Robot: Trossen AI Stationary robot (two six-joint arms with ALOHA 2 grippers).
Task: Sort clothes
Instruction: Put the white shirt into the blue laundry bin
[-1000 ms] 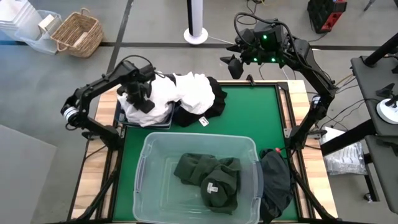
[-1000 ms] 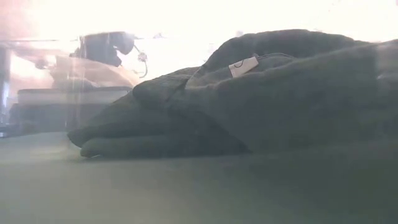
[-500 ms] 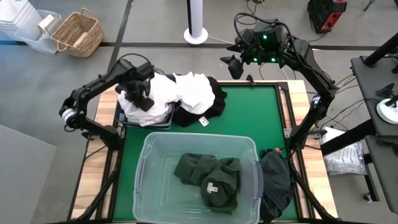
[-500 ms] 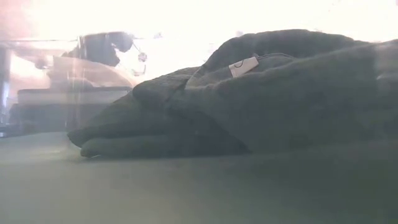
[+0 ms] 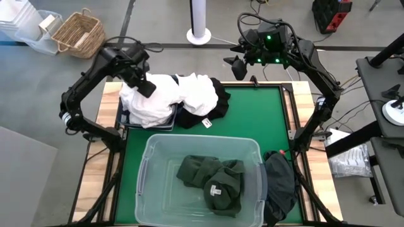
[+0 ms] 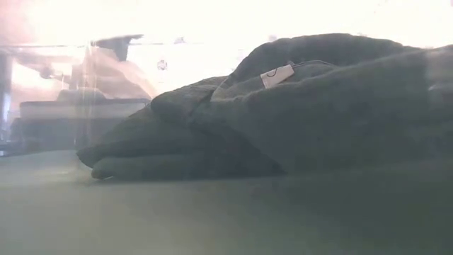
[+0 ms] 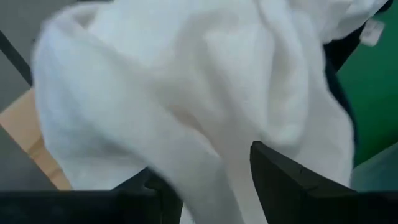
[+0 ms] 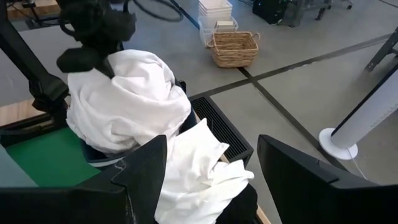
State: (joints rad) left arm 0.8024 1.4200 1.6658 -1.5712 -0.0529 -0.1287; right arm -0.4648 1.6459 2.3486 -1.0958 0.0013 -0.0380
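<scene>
White clothes (image 5: 167,98) lie heaped on a navy bin (image 5: 126,118) at the table's far left, partly over black clothes (image 5: 213,104) with a small white tag (image 5: 206,123). Dark green clothes (image 5: 211,180) lie in the clear tub (image 5: 146,165) at the near edge; the low view shows them close up (image 6: 297,113). My left gripper (image 5: 144,87) stands open right over the far-left top of the white heap (image 7: 186,93). My right gripper (image 5: 238,66) hangs open beyond the table's far edge, with nothing between its fingers. My left gripper points down at the top of the white heap (image 8: 118,74), its fingers (image 7: 280,180) apart with white cloth showing between them. Whether the fingers touch the cloth I cannot tell.
A dark garment (image 5: 281,183) lies just inside the table's right edge beside the tub. Bare green mat (image 5: 259,120) lies between the black clothes and the right edge. On the floor beyond the table stand a wicker basket (image 5: 79,33) and a white post (image 5: 199,28).
My left gripper has gone up and toward the table's far-left corner, off the spot on the white heap where it was low a second ago. The white heap stays on the bin.
</scene>
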